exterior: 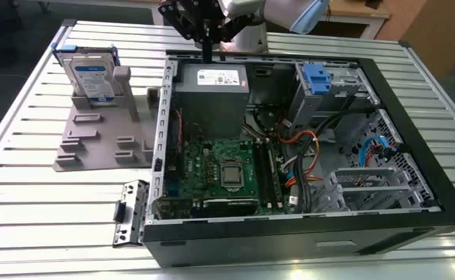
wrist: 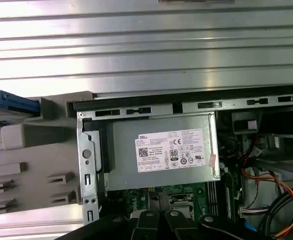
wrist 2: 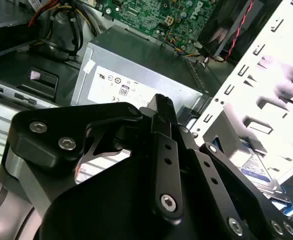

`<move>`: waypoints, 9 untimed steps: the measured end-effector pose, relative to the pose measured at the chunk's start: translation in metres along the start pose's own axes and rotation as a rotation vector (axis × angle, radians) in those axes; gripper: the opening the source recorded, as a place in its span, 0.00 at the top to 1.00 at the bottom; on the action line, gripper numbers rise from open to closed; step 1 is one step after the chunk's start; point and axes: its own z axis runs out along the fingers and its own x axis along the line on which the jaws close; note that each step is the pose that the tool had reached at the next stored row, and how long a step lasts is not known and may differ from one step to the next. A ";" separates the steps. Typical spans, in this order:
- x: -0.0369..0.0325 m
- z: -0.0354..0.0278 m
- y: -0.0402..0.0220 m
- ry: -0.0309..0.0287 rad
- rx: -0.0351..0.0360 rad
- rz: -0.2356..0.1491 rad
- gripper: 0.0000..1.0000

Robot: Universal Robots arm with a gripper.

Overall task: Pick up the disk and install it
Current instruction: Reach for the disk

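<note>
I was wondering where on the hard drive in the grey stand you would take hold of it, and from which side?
Probably its upper half, coming straight down from above. The hard drive stands on edge in the grey stand, which holds its lower end. The top edge is free, so a grip could close across its two flat faces.

Open computer case (exterior: 290, 239) lying on the slatted metal bench (exterior: 48, 210). Inside: grey power supply box (exterior: 212, 96) with white sticker, green motherboard (exterior: 212, 163) adjoining it, blue latch (exterior: 315, 76) on a silver cage, and orange cables (exterior: 305, 146). On the bench at the exterior view's left: grey plastic fixture (exterior: 103, 137) and perforated metal bracket (exterior: 130, 213) just beside the case.
</note>
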 end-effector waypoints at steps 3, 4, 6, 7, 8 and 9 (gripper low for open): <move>0.0000 0.0000 0.0000 0.0000 0.0000 0.000 0.90; 0.0001 0.0000 0.0000 0.0000 0.0000 0.000 0.90; 0.0006 -0.0001 0.0000 0.0000 0.0001 0.000 0.90; 0.0009 -0.0001 0.0000 0.0000 0.0001 0.000 0.90; 0.0015 0.0000 -0.0001 0.0000 0.0000 0.000 0.90; 0.0023 0.0000 -0.0002 -0.0001 -0.0001 0.000 0.90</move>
